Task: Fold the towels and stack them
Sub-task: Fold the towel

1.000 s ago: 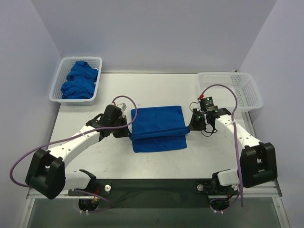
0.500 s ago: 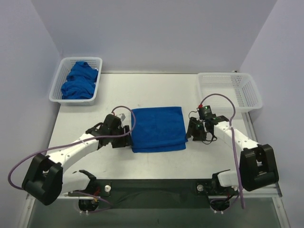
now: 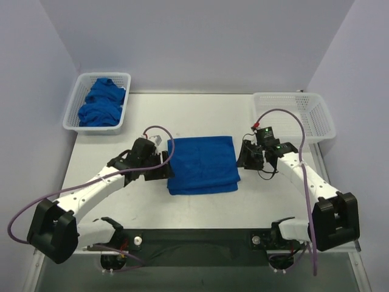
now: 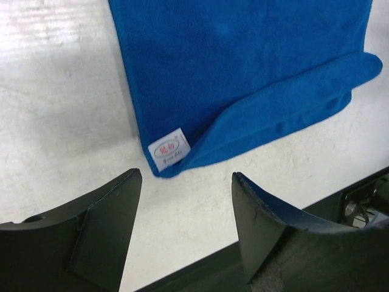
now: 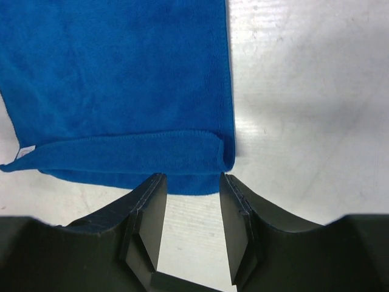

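At the far-left corner of the white surface, a mesh basket holds crumpled blue towels. Toward the middle, the left gripper sits just beside the left edge of a folded towel, jaws spread apart with nothing between them. A white tag shows at the towel corner nearest it. The towel lies flat, its top layer stopping short of one edge. Just beside its right edge, the right gripper stands with jaws parted, gripping nothing. A second mesh basket sits far right.
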### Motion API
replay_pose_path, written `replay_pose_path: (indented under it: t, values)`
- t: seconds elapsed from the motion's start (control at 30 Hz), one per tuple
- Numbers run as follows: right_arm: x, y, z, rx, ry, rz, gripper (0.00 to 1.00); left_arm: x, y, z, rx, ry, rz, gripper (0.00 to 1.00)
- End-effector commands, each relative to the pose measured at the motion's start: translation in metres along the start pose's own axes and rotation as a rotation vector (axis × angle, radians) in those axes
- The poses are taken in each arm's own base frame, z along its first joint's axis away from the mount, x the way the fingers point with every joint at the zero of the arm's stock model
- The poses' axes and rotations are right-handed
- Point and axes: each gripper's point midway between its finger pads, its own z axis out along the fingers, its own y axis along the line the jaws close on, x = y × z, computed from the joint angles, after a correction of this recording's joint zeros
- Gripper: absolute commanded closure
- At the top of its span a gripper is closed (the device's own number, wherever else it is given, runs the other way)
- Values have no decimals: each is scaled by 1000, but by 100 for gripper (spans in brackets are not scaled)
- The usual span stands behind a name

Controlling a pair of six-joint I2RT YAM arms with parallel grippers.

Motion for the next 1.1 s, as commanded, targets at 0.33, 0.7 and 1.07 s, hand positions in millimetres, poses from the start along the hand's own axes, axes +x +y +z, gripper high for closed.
replay_pose_path:
  t: [0.33, 0.7, 1.07]
  values:
    - [-5, -2, 56, 86, 131, -116, 64, -7, -21, 43, -25, 83, 180, 33]
    - [28, -23, 64, 135, 196, -127, 51, 20, -2, 44, -48, 136, 280, 26]
    - [31, -15, 65, 71, 191, -136, 59, 25, -7, 42, -21, 148, 331, 46]
